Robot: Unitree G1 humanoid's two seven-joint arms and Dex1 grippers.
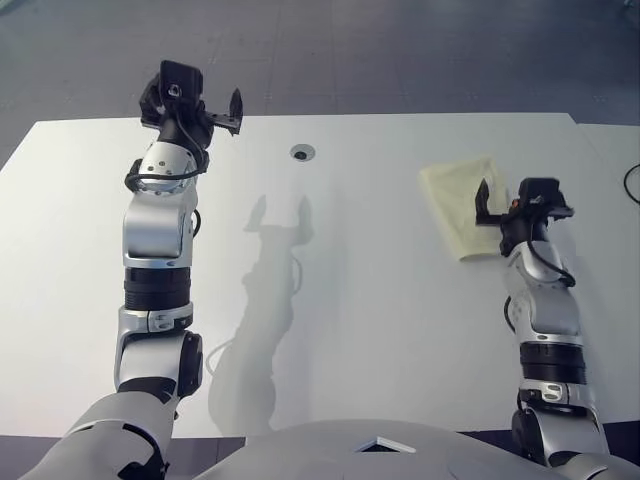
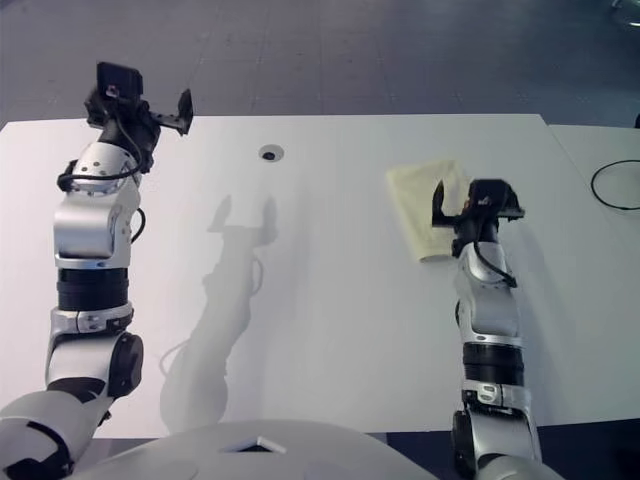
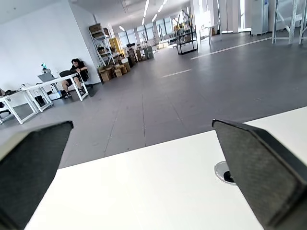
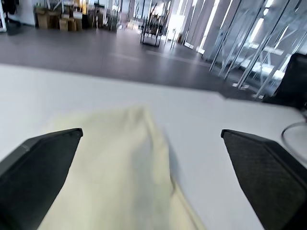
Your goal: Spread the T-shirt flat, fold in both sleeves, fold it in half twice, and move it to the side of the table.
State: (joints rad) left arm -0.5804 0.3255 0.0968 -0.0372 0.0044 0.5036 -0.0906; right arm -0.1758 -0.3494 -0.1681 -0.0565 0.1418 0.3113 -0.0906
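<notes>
The T-shirt (image 1: 458, 205) is a pale yellow folded bundle lying near the right side of the white table (image 1: 380, 320). My right gripper (image 1: 508, 203) hovers at the bundle's near right edge, open, with nothing between its fingers. In the right wrist view the T-shirt (image 4: 115, 172) lies just under and ahead of the spread fingers (image 4: 43, 163). My left gripper (image 1: 218, 115) is held up over the far left part of the table, open and empty, well away from the shirt. Its fingers (image 3: 259, 167) stand wide apart in the left wrist view.
A round cable hole (image 1: 302, 152) sits in the table top near the far edge, between the arms. A black cable loop (image 2: 615, 185) lies on the neighbouring surface at the right. Beyond the table's far edge is open grey floor.
</notes>
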